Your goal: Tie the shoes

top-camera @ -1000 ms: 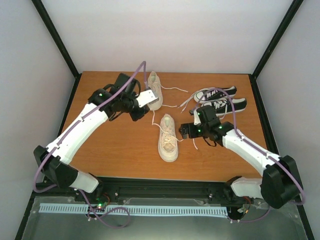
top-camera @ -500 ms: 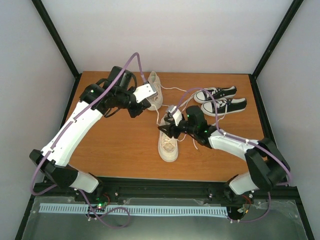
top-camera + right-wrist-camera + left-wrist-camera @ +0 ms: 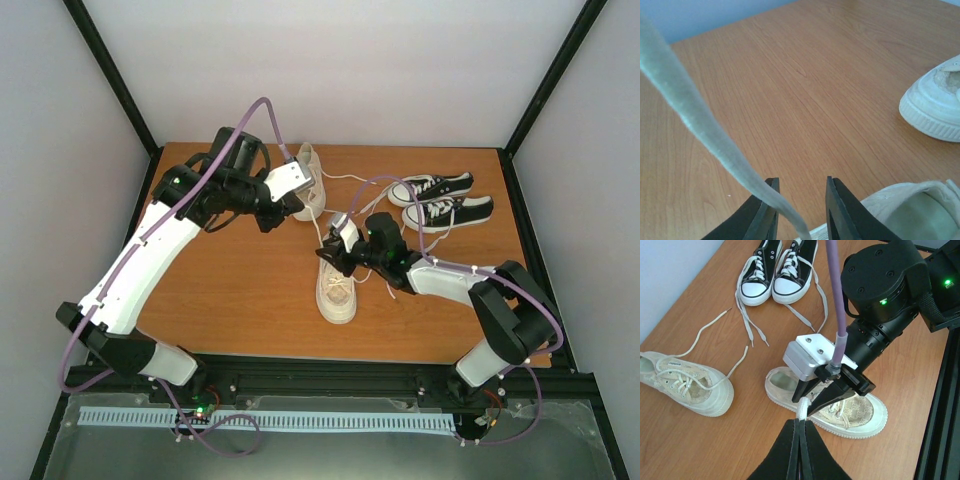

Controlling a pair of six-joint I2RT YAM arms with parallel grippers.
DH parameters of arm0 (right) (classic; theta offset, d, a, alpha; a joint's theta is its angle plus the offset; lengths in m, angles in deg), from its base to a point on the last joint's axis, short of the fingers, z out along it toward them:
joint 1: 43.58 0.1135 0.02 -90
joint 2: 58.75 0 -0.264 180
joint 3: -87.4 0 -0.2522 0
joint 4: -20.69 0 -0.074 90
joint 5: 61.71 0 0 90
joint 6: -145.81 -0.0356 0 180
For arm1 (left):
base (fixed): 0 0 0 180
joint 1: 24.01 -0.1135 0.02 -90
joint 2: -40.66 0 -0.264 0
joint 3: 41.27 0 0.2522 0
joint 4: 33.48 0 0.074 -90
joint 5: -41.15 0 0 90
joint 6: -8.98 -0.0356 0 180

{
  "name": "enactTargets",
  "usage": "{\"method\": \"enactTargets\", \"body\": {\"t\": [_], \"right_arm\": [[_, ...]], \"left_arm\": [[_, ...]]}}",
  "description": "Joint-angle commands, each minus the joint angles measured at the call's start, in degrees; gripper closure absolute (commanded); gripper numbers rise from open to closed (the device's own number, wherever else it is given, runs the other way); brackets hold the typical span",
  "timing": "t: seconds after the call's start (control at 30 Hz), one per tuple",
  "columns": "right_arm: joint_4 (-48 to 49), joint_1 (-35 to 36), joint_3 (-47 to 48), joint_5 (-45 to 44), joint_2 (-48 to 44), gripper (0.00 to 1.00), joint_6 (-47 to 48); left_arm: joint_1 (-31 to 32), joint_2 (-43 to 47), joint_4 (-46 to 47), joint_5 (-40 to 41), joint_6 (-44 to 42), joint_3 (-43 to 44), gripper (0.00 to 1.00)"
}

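Note:
The shoes are two cream sneakers: one lies at the table's middle, the other at the back. My left gripper hangs between them, shut on a white lace pulled up from the middle shoe; its fingertips pinch the lace end. My right gripper is over that shoe's heel end, its jaws straddling the same lace well below the left fingertips. In the right wrist view the jaws stand apart, and the lace runs between them against the left finger.
Two small black sneakers with loose white laces sit at the back right. The far cream shoe's laces trail over the wood towards them. Bare table lies in front of the left arm.
My right gripper swung left from beside the black sneakers to the middle shoe, and its jaws narrowed around the lace. The left gripper, still shut, drew back and up a little.

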Motion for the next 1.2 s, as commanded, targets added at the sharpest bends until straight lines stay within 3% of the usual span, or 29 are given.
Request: {"method": "enactTargets", "body": {"t": [0.0,0.1,0.17,0.27,0.33,0.57,0.73,1.07,1.1,1.13,1.17], "right_arm": [[3.43,-0.45,0.42,-0.49,0.46,0.75,0.12],[3.75,-1.21,-0.39,-0.92,0.20,0.82,-0.51],[3.81,-1.64,-0.32,-0.81,0.11,0.95,-1.01],[3.77,-2.09,0.00,-0.53,-0.14,0.97,-1.25],[3.56,-2.57,0.23,-0.38,-0.36,0.97,-1.25],[2.24,-3.89,0.87,1.50,-0.02,0.97,-1.21],[2.55,-3.91,0.64,1.87,-0.19,0.97,-0.99],[1.76,-4.17,0.81,2.83,-0.72,0.97,0.24],[1.69,-4.23,0.84,2.92,-0.64,0.97,0.20],[1.55,-4.25,0.85,3.04,-0.64,0.97,0.31],[1.53,-4.32,0.85,3.24,-0.55,0.97,0.33]], "left_arm": [[0.12,0.27,-1.01,-1.32,1.18,2.55,0.99],[0.12,0.47,-1.71,-2.78,0.45,2.42,0.99],[0.16,0.56,-3.42,-7.51,-2.01,1.68,0.99],[0.37,0.72,-7.02,-19.57,-9.16,-2.95,0.99],[1.89,0.49,-6.02,-22.38,-11.62,-8.70,0.99],[11.54,-1.88,5.56,-13.47,-16.62,-26.66,0.99],[14.26,-3.60,12.23,-7.67,-17.97,-32.59,0.99],[15.24,-6.01,21.14,-6.44,-14.74,-37.60,0.99],[15.24,-6.48,21.60,-6.47,-14.11,-37.55,0.97],[15.24,-6.93,21.79,-6.43,-13.82,-37.42,0.89],[15.24,-7.35,21.09,-6.62,-13.89,-36.91,0.69]]}}
